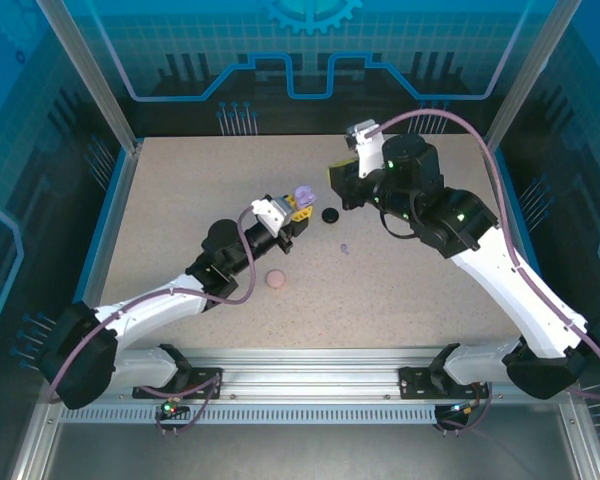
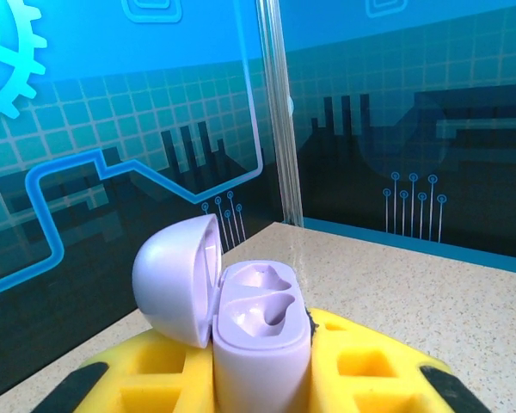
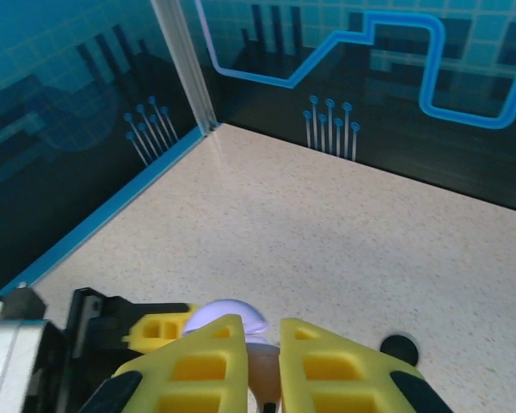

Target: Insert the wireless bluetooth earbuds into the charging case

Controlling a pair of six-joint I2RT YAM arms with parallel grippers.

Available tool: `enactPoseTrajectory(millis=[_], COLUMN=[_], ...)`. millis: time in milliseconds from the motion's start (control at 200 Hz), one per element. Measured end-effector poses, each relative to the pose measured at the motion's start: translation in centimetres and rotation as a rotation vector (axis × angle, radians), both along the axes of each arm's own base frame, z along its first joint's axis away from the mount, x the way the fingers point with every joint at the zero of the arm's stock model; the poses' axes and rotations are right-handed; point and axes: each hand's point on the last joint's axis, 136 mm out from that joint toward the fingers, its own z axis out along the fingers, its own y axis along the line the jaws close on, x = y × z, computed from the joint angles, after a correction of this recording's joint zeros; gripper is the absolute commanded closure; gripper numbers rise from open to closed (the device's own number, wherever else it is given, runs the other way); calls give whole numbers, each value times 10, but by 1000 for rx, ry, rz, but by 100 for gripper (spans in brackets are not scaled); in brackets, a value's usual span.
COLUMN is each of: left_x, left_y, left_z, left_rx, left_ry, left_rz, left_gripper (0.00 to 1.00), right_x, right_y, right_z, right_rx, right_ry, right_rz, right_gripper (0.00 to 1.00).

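Left gripper (image 1: 298,207) clamped on open lavender case (image 2: 258,344), held upright off the table (image 1: 430,300). Lid is hinged back to the left, and both earbud wells are empty in the left wrist view. Right gripper (image 3: 262,334) has its fingers almost together, with a small pale earbud (image 3: 265,377) pinched in the narrow gap; its colour is hard to call, pinkish or lavender. In the right wrist view, the case lid sits just past the right fingertips, close but apart from them. One loose lavender earbud (image 1: 345,247) lies on the table, right of the left gripper and well below the right one. Black case (image 1: 330,215) is on the table just right of the held case. Pink case (image 1: 276,279) sits beside the left forearm.
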Motion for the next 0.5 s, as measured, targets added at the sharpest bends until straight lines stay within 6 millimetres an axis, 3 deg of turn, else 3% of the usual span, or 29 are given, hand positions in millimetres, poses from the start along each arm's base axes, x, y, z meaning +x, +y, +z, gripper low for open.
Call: enactPoseTrajectory(millis=[280,500], left_x=[1,0], left_y=[-3,-5], left_z=[17,22], left_rx=[-26,-33], left_ry=[-23,-29], left_rz=[-4,-9], left_gripper=[100,100], right_x=[-5,-1], right_y=[27,31], right_z=[-27,-21], right_rx=[-7,20], right_ry=[-24,-52], right_rz=[65,66], right_gripper=[87,87])
